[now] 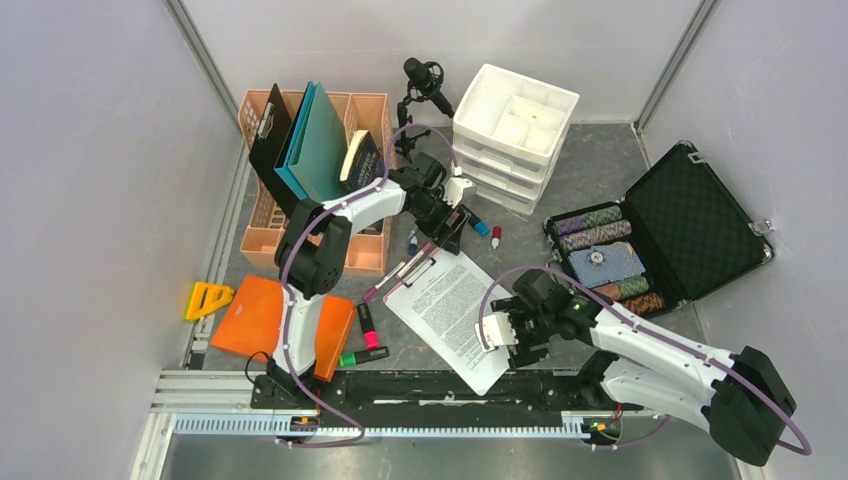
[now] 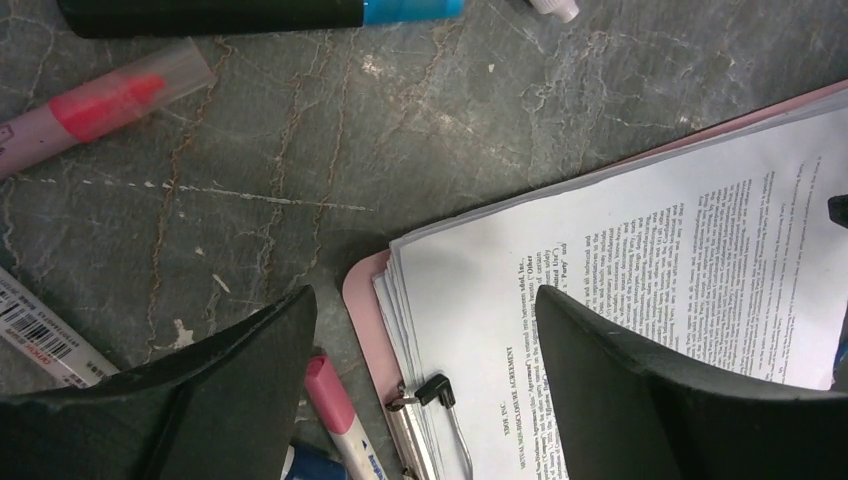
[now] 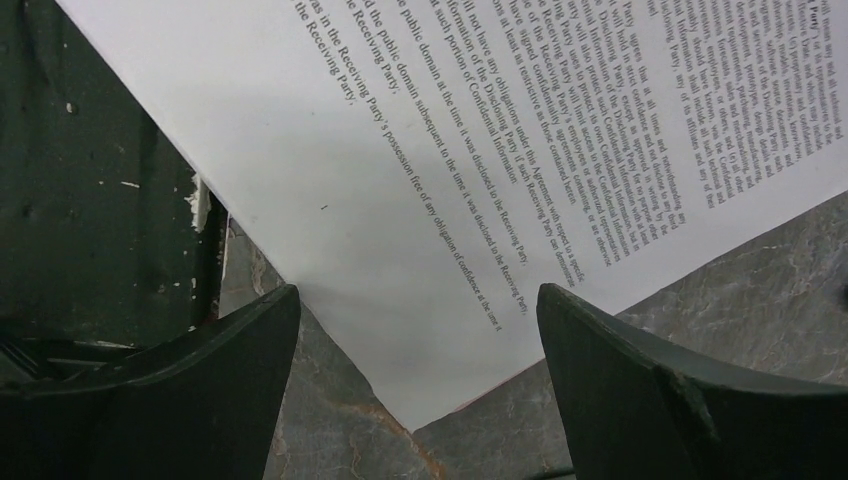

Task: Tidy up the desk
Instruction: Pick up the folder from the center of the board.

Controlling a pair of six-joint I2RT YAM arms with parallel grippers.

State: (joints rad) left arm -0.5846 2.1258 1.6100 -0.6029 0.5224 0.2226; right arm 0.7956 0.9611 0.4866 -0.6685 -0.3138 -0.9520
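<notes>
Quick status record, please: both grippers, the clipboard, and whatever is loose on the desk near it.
clipboard: flat on desk, papers clipped in
left gripper: open, empty, over the clipboard's clip end
right gripper: open, empty, over the papers' near corner
markers: loose on desk beside the clip end
black case: open, at right

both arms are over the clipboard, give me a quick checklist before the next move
1. Left pincer open: ok, spread above the clip end of the clipboard.
2. Right pincer open: ok, straddling the bottom corner of the paper.
3. Paper edges squared: not ok, they fan out near the clip.
4. Room around the left pincer: not ok, a pink-capped pen lies close beside it.
5. Clip's hold on the paper: cannot tell.
</notes>
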